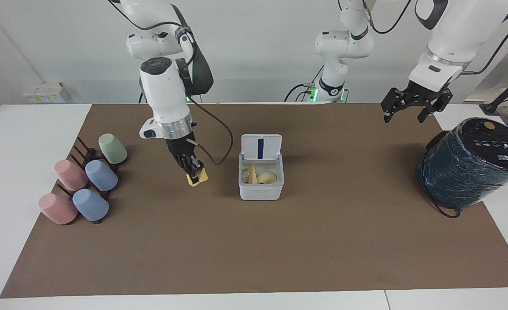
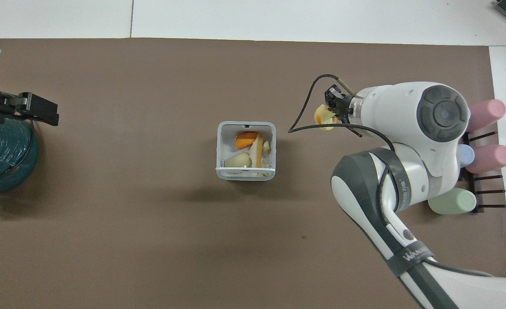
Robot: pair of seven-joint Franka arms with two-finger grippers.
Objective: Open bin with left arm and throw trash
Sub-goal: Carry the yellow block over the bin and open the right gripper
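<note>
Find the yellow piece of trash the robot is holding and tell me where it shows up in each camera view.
Facing view: the yellow trash piece hangs in the right gripper, high above the mat beside the bin, toward the cup rack's end.
Overhead view: the same piece sits at the right gripper's tips, between the bin and the cups.
Shared landmark: the open white bin at the mat's centre.

matt brown mat, plastic-wrapped cylinder
</note>
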